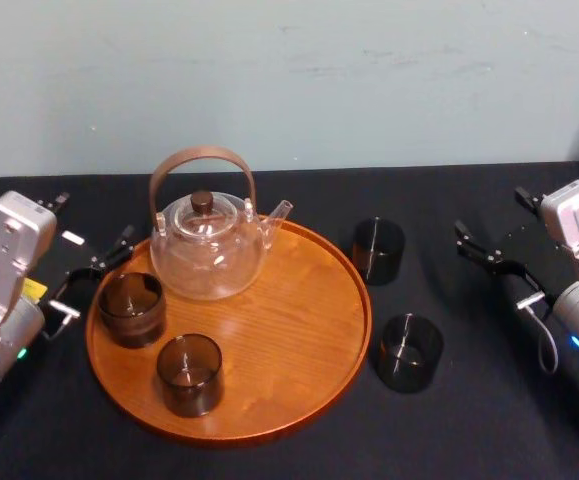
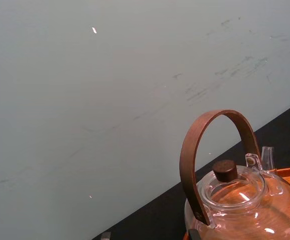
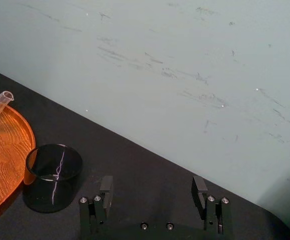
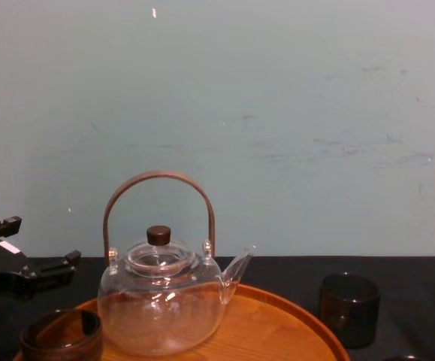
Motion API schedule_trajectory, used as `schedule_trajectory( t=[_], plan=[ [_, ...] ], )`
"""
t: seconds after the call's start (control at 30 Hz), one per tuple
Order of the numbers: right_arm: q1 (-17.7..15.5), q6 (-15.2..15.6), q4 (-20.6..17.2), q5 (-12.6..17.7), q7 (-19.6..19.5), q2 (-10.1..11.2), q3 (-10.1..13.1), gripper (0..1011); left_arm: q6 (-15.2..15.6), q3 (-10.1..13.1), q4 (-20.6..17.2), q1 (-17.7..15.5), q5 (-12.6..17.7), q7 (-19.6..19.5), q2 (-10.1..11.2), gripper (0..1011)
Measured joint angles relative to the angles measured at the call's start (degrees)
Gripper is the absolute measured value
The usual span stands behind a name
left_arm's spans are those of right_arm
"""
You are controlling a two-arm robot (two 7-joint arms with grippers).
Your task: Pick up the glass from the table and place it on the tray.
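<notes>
Glass (image 1: 407, 350) rests beside tray (image 1: 309, 320); left tool (image 1: 94, 275) perhaps spread.

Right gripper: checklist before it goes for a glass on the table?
1. Right gripper open: ok, fingers apart, nothing between them.
2. Targets upright: ok, far glass and near glass both stand on the black table, to the right of the tray.
3. Path to far glass: ok, nothing lies between it and the gripper.
4. Far glass clear of the tray rim: cannot tell, they sit very close.
5. Free spot on tray: ok, its right half is bare; teapot and two tray glasses sit back and left.
6. Left gripper out of the way: ok, open at the tray's left edge.
</notes>
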Motion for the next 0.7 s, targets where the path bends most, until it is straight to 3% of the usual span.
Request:
schedule_trajectory(
  t=[0.7],
  plan=[
    [0.0,0.0,0.0,0.0,0.0,0.0,0.0,1002,0.0,0.0,0.0,0.0,0.0,0.0,0.0,1001]
  ],
)
